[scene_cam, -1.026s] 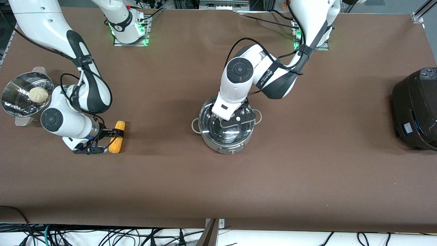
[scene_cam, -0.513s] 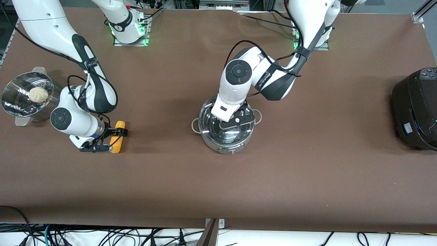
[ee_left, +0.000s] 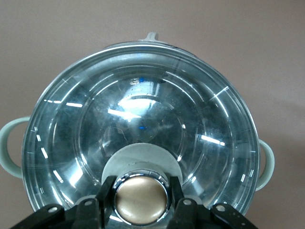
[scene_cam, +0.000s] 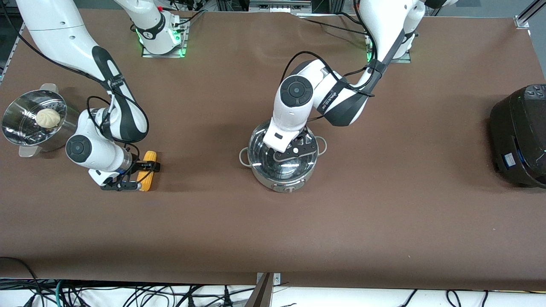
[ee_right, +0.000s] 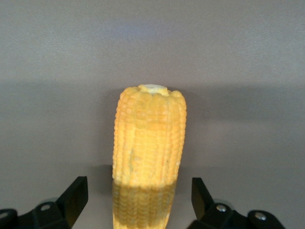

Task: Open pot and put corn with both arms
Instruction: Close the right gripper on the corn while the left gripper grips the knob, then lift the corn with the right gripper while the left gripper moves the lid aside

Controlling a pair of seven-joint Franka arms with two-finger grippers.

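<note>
- Here, the pot stands mid-table with its glass lid on.
- The left gripper is at the lid's knob, its 2 fingers close against either side of it.
- The corn lies on the table toward the right arm's end.
- The right gripper has its 2 fingers spread to either side of the corn, not touching it.
- A steamer basket holding 1 white bun sits near the right arm.
- A black cooker sits at the left arm's end.
</note>
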